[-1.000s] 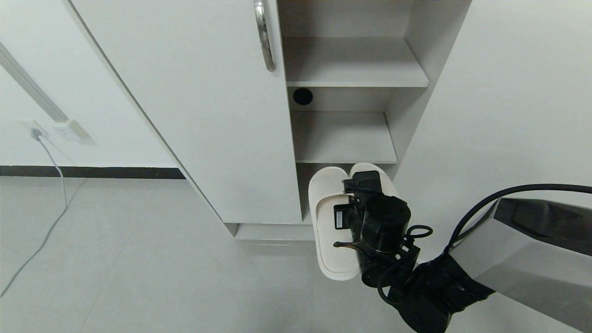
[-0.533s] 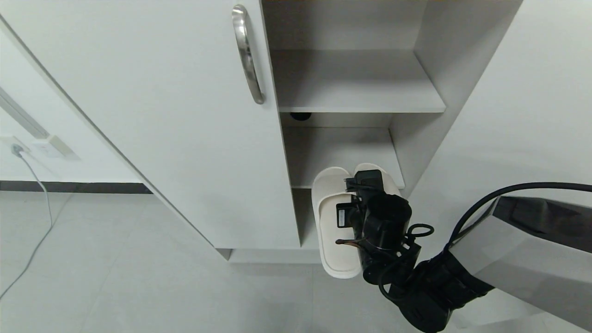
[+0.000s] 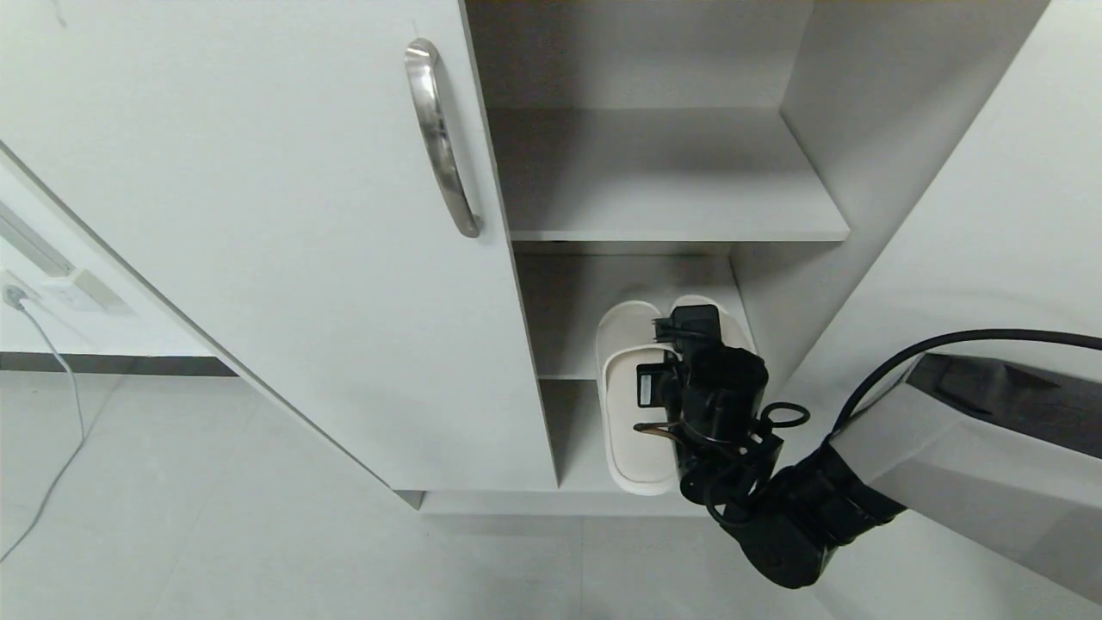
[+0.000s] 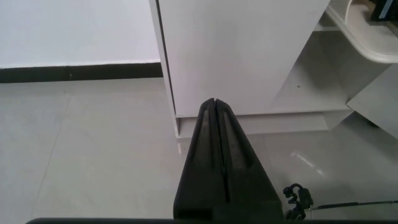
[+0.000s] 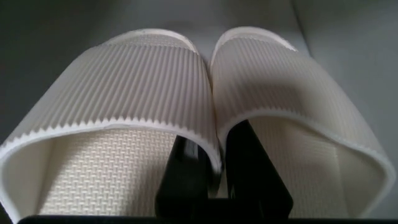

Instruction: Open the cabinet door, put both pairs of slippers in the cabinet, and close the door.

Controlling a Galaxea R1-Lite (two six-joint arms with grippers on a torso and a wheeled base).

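Observation:
A pair of white slippers [image 3: 635,412] hangs side by side in my right gripper [image 3: 682,337], which is shut on their inner strap edges. The right wrist view has both ribbed straps [image 5: 137,81] with my right gripper [image 5: 214,168] pinched between them. In the head view the toes overlap the middle shelf [image 3: 564,331] of the cabinet, and the heels hang before the bottom compartment [image 3: 578,448]. The cabinet door [image 3: 284,224] stands open to the right; the left door, its metal handle [image 3: 439,138] facing me, is shut. My left gripper [image 4: 214,107] is shut with nothing in it, low over the floor before the cabinet base [image 4: 261,119].
An upper shelf [image 3: 663,185] lies bare above the slippers. The cabinet's open right door runs close beside my right arm. A wall socket [image 3: 15,297] with a grey cable [image 3: 60,448] sits at the far left. Grey floor tiles [image 3: 258,551] spread before the cabinet.
The whole head view has shifted: the camera came nearer to the cabinet. My right gripper with the slippers now sits closer to the shelves, toes over the middle shelf.

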